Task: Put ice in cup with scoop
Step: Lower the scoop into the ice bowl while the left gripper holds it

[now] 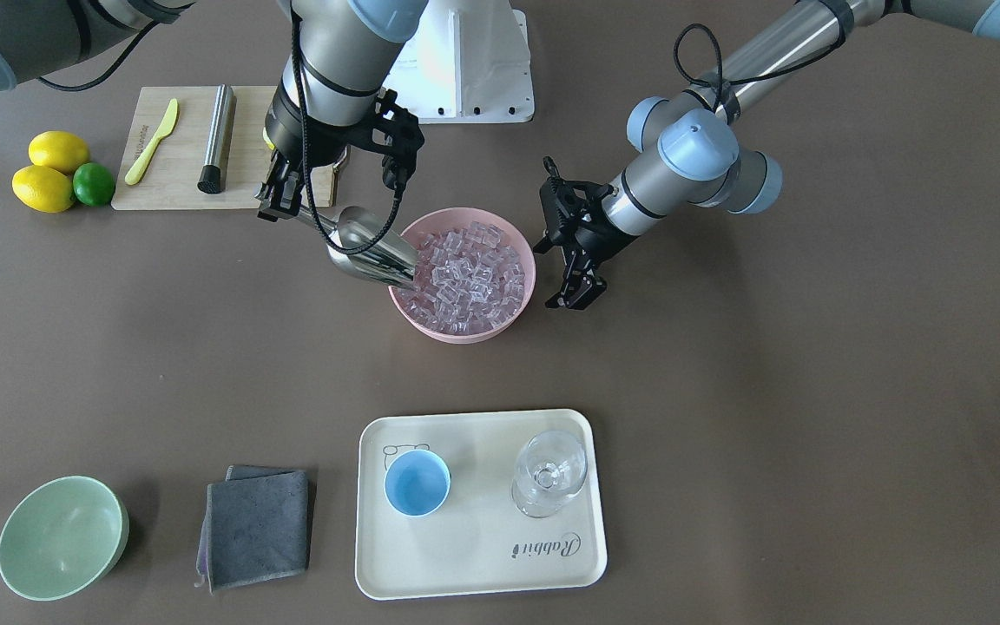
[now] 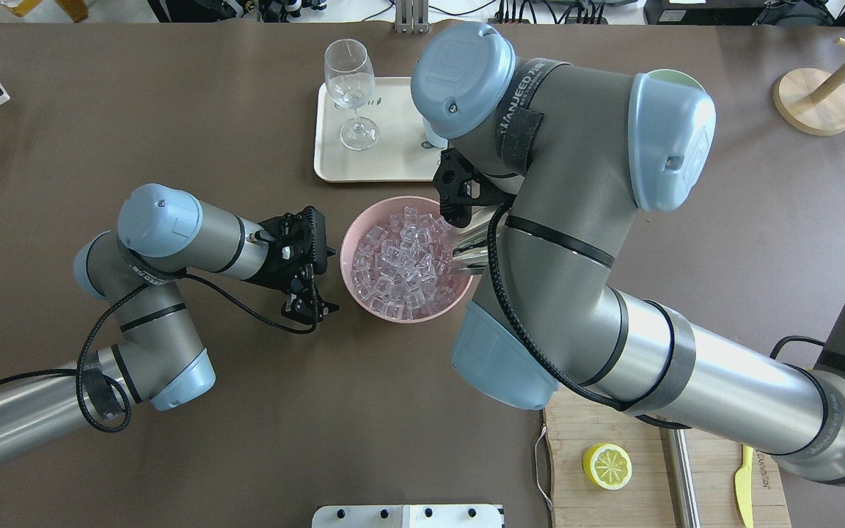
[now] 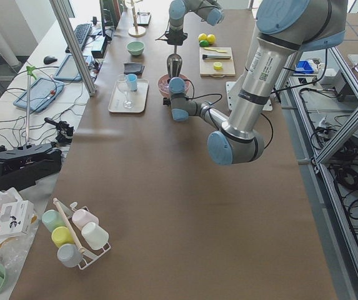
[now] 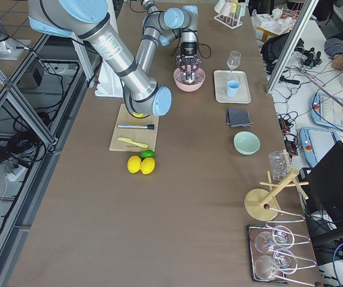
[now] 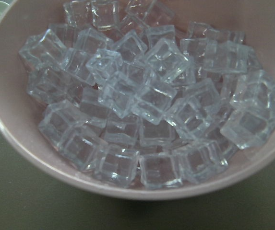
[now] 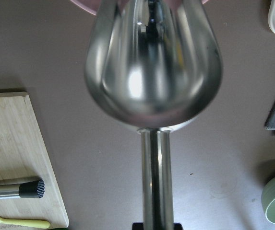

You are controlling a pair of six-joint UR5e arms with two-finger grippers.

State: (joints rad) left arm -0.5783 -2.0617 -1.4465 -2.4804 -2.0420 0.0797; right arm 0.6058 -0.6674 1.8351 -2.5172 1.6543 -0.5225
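The ice [image 1: 470,273] fills a pink bowl [image 1: 465,334] at the table's middle and fills the left wrist view [image 5: 142,105]. My right gripper [image 1: 287,204] is shut on the handle of the steel scoop [image 1: 370,252]. The scoop tilts down with its mouth at the bowl's rim, against the ice. In the right wrist view the scoop [image 6: 151,62] looks empty. My left gripper [image 1: 574,293] hovers open and empty just beside the bowl's other side [image 2: 311,309]. The light-blue cup [image 1: 417,483] stands empty on a cream tray [image 1: 474,564], far from both grippers.
A clear stemmed glass [image 1: 549,473] shares the tray. A grey cloth [image 1: 257,525] and pale green bowl [image 1: 62,538] lie beside it. A cutting board [image 1: 179,187] holds a steel cylinder [image 1: 217,137] and yellow knife [image 1: 153,141]; two lemons [image 1: 49,174] and a lime [image 1: 94,184] sit nearby.
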